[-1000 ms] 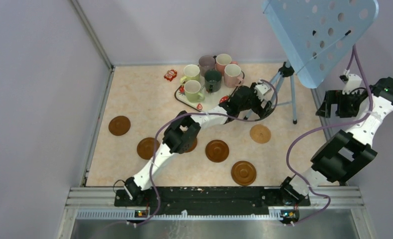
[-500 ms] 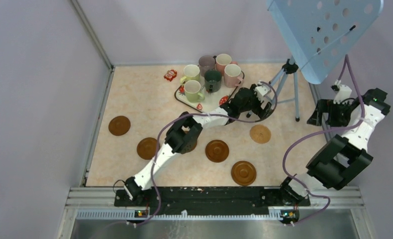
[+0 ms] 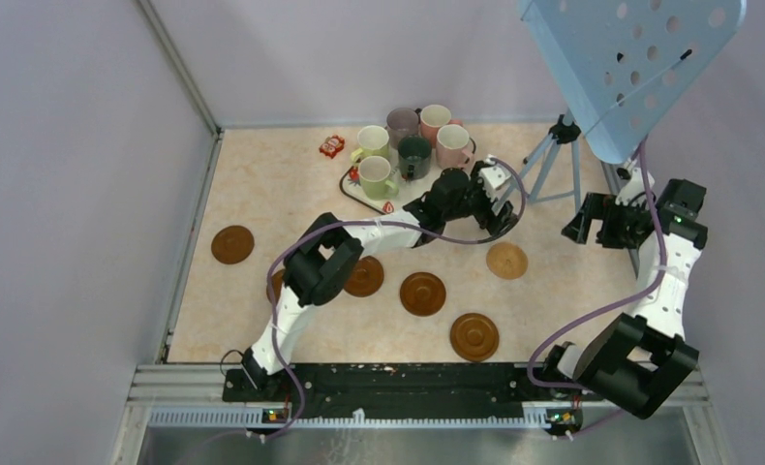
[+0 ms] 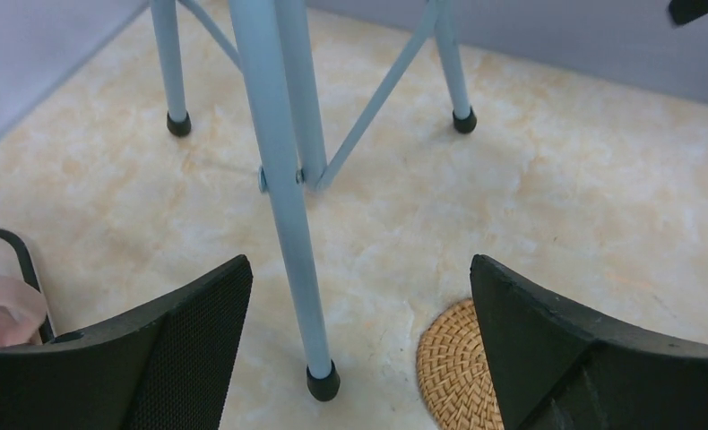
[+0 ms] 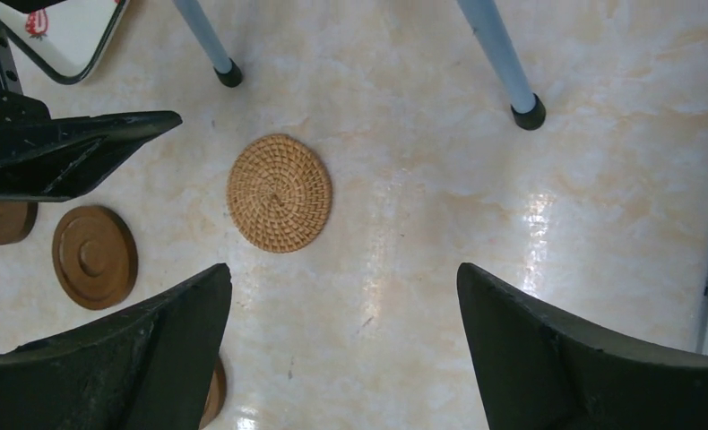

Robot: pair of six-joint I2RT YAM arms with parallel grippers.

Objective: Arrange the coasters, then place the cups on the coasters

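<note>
six cups [image 3: 377,177] clustered; six coasters [image 3: 423,293] scattered; left claw [image 4: 359,269], right claw [image 5: 343,273] spread, empty.

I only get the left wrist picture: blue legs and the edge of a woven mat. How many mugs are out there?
Observer: Six mugs, bunched at the far side of the table, the nearest ones on a tray.
Operator: Any more mats?
Observer: At least four brown discs lie apart from one another, none with a mug on it.
Operator: Is anything being held?
Observer: No, the right claw is open and empty.
</note>
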